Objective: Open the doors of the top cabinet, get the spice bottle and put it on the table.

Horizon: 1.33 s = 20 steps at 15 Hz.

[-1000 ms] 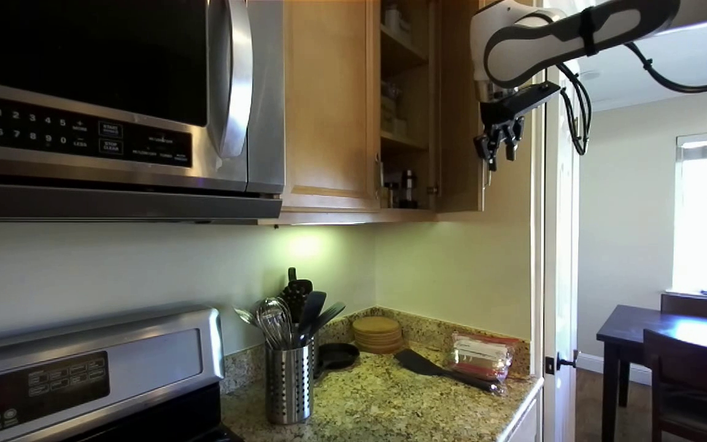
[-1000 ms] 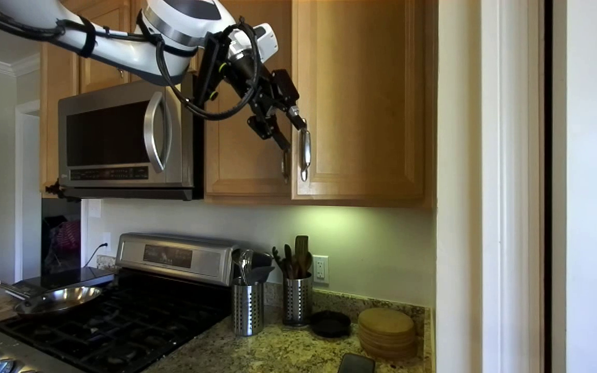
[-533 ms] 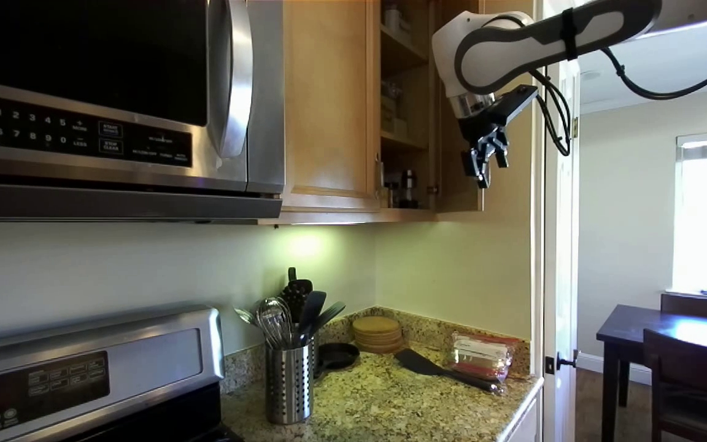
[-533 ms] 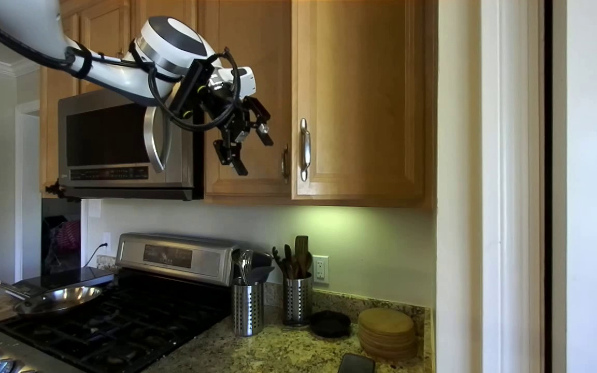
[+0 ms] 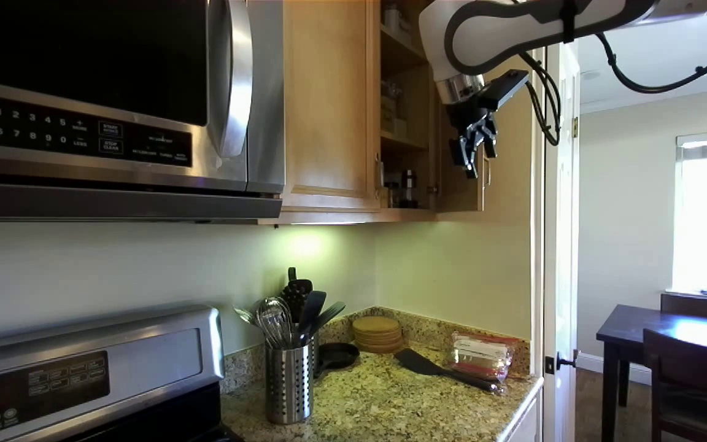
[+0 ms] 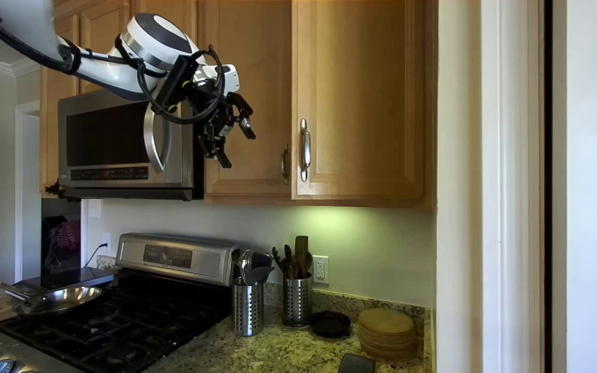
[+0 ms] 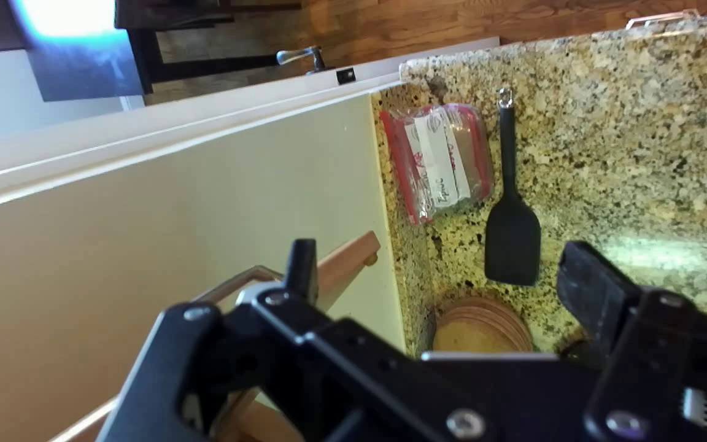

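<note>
spice bottle (image 5: 408, 188) stands low in the top cabinet (image 5: 413, 112), apart from the wide-spread, empty pincer (image 5: 481, 164).

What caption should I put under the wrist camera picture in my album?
Looking down past the open gripper: a black spatula beside a red-edged plastic bag on the granite countertop.

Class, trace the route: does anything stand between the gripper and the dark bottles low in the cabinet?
Nothing visible does. The open door stands aside, with the gripper on its inner side, and the dark bottles show through the opening. The shut door beside that opening may tighten the approach.
</note>
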{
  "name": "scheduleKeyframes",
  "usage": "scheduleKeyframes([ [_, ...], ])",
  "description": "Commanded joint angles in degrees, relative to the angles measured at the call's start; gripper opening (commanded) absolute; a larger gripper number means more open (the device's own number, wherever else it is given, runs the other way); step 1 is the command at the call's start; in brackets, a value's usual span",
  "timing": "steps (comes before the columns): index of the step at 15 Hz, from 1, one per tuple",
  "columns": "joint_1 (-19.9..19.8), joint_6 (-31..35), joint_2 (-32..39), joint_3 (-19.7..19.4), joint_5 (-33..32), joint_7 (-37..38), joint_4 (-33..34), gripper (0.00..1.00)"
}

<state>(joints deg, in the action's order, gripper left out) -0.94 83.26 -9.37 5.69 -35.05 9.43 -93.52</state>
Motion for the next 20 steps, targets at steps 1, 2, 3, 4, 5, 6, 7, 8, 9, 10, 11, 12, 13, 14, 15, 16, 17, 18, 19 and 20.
scheduleKeyframes([
  [1, 0.04, 6.86, 2.55, -1.65, -1.03, 2.97, 1.52, 1.0],
  [2, -0.41, 9.81, 3.58, -2.13, -2.28, 4.55, 1.59, 1.0],
  [3, -0.65, 12.12, 4.37, -2.62, -2.71, 5.76, 1.65, 1.0],
  [4, -1.05, 14.63, 5.65, -3.28, -3.51, 7.45, 1.96, 0.75],
  [5, -1.28, 16.75, 6.57, -3.84, -4.22, 8.67, 2.06, 0.74],
  [6, -1.5, 18.39, 7.89, -4.54, -4.38, 9.66, 2.67, 0.68],
  [7, -1.55, 19.79, 8.87, -5.08, -5.11, 11.06, 3.0, 0.6],
  [8, -1.66, 20.65, 10.01, -5.57, -5.87, 11.83, 3.56, 0.54],
  [9, -1.65, 21.04, 10.92, -5.99, -6.52, 12.58, 4.1, 0.46],
  [10, -1.56, 20.93, 11.7, -6.39, -7.51, 13.08, 4.64, 0.41],
  [11, -1.41, 20.65, 12.27, -6.74, -8.65, 13.75, 5.1, 0.33],
  [12, -1.33, 20.02, 12.56, -7.09, -10.53, 14.37, 5.46, 0.27],
  [13, -1.31, 19.49, 12.73, -7.44, -12.23, 14.75, 5.74, 0.2],
  [14, -1.38, 19.06, 12.71, -7.81, -14.05, 15.44, 5.79, 0.14],
  [15, -1.36, 18.38, 12.48, -8.07, -15.74, 15.95, 5.91, 0.08],
  [16, -1.56, 17.58, 12.25, -8.52, -17.55, 16.62, 5.74, 0.02],
  [17, -1.65, 17.01, 12.22, -8.84, -18.81, 16.8, 5.82, 0.01],
  [18, -1.81, 16.01, 11.97, -9.27, -20.27, 17.32, 5.73, 0.0],
  [19, -1.88, 15.07, 12.0, -9.57, -21.66, 18.02, 5.86, 0.0],
  [20, -2.05, 14.15, 11.81, -9.97, -22.81, 18.58, 5.61, 0.0],
])
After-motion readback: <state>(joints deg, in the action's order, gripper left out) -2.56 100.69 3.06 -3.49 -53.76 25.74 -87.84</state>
